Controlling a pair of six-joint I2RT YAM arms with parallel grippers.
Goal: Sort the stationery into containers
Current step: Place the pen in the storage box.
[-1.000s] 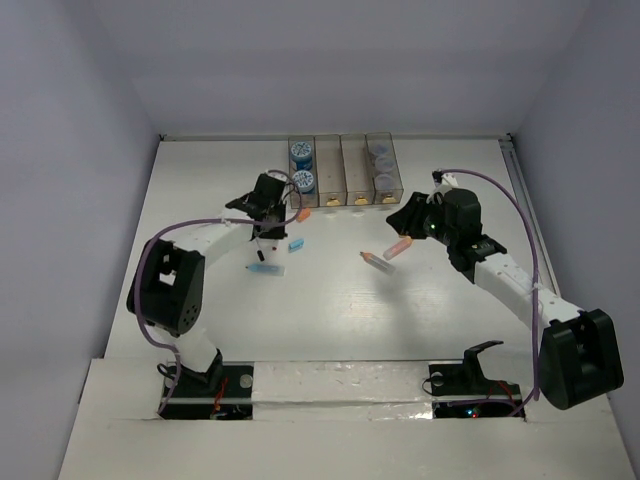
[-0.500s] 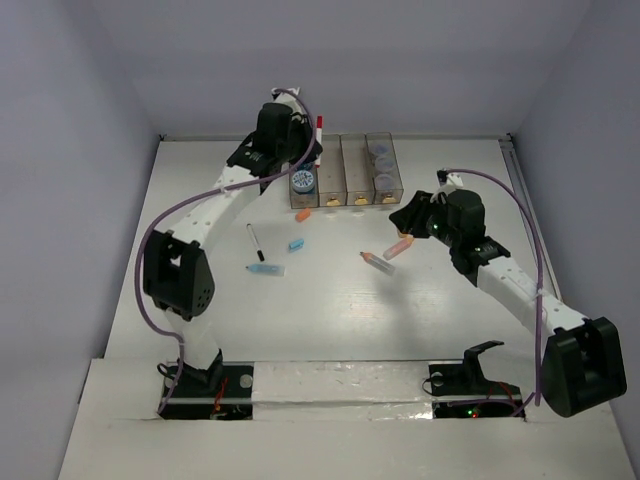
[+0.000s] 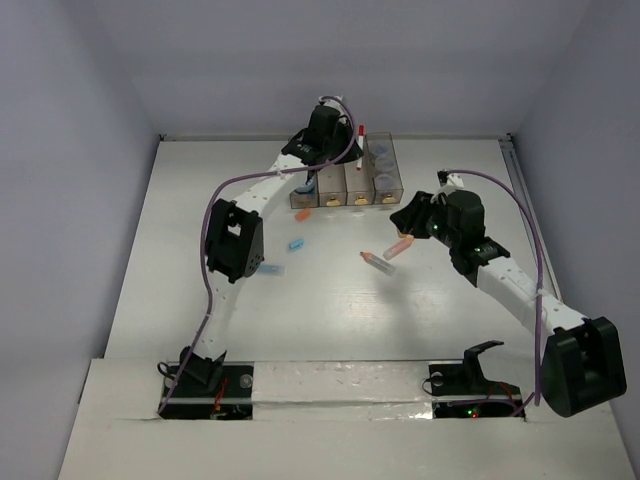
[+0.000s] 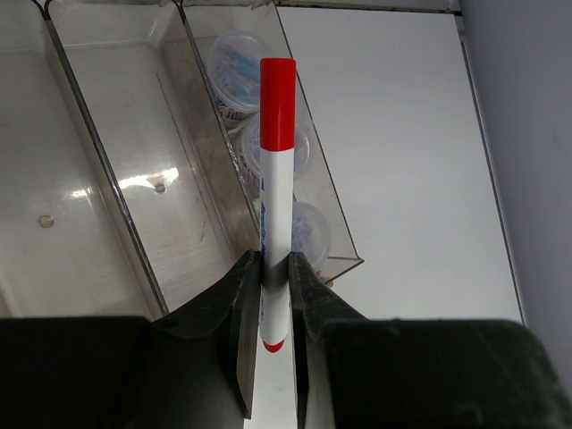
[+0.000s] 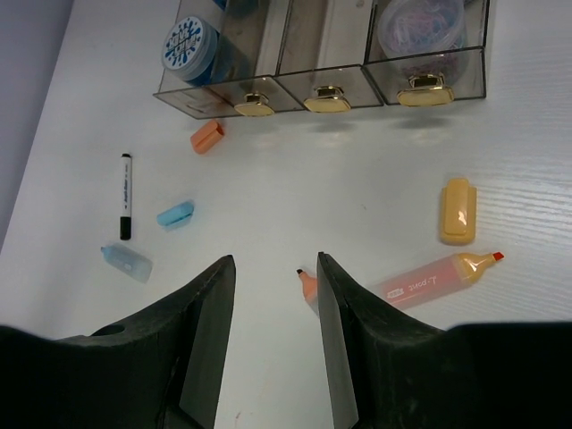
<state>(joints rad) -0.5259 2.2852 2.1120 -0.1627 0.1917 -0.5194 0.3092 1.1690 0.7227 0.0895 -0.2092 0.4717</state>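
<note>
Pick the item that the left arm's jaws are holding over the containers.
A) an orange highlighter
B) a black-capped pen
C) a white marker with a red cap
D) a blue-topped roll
C: in the left wrist view the white marker with a red cap stands clamped between the left jaws, above the containers.

Four joined translucent bins [image 4: 134, 206], tan knobs: blue-topped roll [image 5: 190, 40] in leftmost, purplish round pieces [image 4: 237, 63] in rightmost. White red-capped marker [image 4: 277, 179] clamped in left pincer [image 4: 274, 268] above bins. Uncapped orange highlighter [image 5: 429, 279], orange cap [image 5: 458, 211], light-blue cap [image 5: 175, 214] lying on surface [image 5: 357, 179]
</note>
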